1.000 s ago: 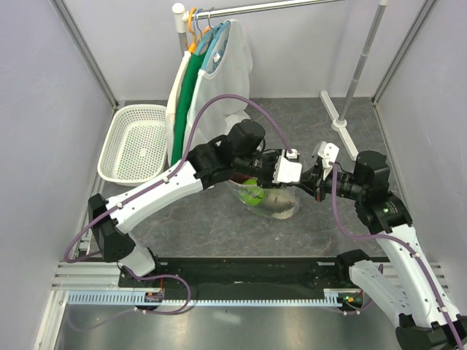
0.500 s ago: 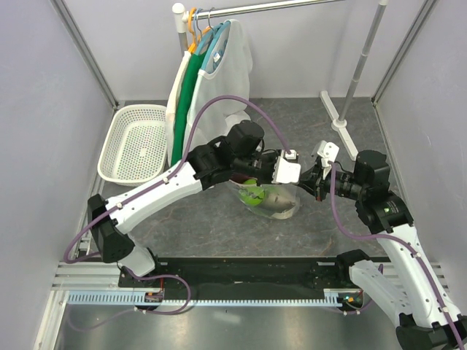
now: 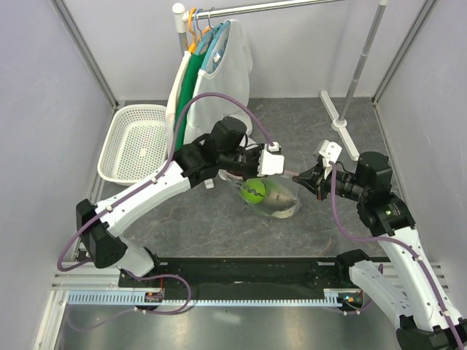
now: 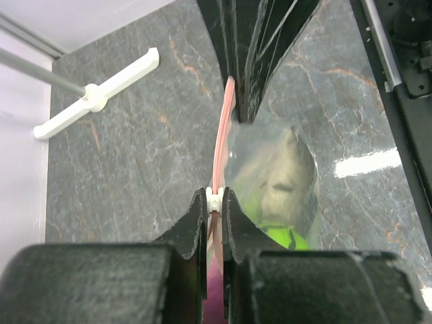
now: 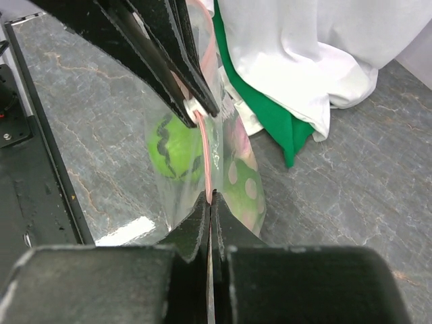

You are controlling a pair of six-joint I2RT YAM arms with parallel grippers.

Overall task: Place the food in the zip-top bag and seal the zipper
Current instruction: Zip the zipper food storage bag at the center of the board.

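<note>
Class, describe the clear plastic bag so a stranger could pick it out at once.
Start at the clothes hanging at the back of the grey table, then drop to the table's middle. The bag there is the only see-through thing: pink-edged, with green food inside.

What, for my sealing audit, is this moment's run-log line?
phase: sealing zipper | left gripper: shut on zipper | right gripper: shut on zipper | food: inside zip-top bag
</note>
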